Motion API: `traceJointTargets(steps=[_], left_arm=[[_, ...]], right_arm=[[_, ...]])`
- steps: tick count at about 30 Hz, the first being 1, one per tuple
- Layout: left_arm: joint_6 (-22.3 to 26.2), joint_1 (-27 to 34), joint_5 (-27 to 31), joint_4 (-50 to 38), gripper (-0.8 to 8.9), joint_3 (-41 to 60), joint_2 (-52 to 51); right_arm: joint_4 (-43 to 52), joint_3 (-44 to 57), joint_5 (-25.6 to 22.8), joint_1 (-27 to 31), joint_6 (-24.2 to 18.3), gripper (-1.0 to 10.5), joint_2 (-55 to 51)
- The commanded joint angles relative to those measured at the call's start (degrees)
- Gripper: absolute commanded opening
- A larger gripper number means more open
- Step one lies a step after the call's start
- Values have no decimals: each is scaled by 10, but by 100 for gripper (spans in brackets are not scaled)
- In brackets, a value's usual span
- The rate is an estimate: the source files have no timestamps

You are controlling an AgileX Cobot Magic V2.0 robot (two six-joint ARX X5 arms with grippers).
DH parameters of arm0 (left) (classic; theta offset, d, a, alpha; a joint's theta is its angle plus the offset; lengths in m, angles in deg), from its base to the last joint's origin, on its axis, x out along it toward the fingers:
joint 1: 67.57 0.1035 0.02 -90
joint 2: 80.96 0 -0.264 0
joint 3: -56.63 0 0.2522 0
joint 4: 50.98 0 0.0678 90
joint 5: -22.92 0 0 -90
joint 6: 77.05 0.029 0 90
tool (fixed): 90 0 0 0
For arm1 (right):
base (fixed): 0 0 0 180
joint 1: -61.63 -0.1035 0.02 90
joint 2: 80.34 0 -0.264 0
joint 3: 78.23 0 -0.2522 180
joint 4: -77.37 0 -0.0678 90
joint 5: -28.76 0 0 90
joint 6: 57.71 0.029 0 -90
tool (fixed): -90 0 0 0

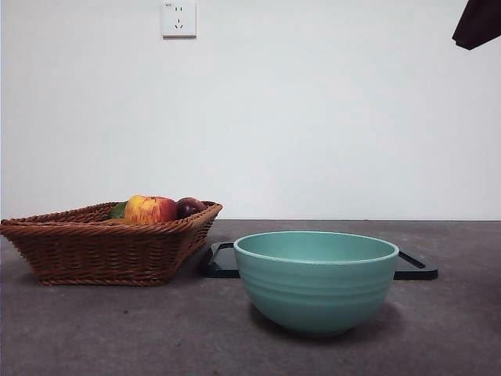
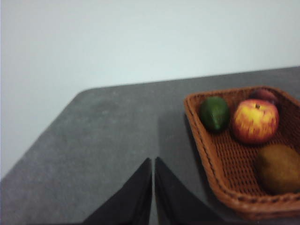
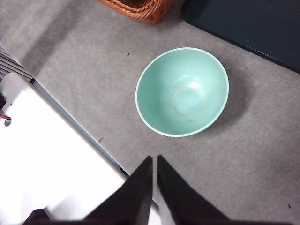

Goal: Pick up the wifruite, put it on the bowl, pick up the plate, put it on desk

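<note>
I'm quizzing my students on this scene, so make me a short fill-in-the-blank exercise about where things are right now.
1. The wifruite lies in the wicker ____, next to the apple.
2. The inside of the teal bowl is ____; no fruit lies in it.
3. The bowl stands on the ____, in front of the black tray.
4. The left gripper hangs with its jaws ____.

Missing words: basket; empty; desk; shut

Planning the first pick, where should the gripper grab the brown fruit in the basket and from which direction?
Take the wifruite from above, jaws across its narrow middle: the basket wall blocks a side approach, and the apple lies close beside it.
</note>
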Motion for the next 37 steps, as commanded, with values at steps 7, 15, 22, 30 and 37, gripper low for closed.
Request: traceJointTargets(steps=[7, 15, 22, 30, 37], left_arm=[[-17, 1, 3, -10, 8, 49, -1], [-18, 1, 3, 19, 8, 52, -1], [-18, 1, 3, 20, 8, 52, -1], [-19, 1, 3, 20, 8, 52, -1], [-19, 1, 3, 20, 8, 52, -1]], right_arm=[[5, -9, -1, -5, -3, 5, 2], [5, -9, -1, -5, -3, 5, 2], [5, -9, -1, -5, -3, 6, 2], [5, -9, -1, -5, -3, 6, 2], [5, -9, -1, -5, -3, 6, 2]])
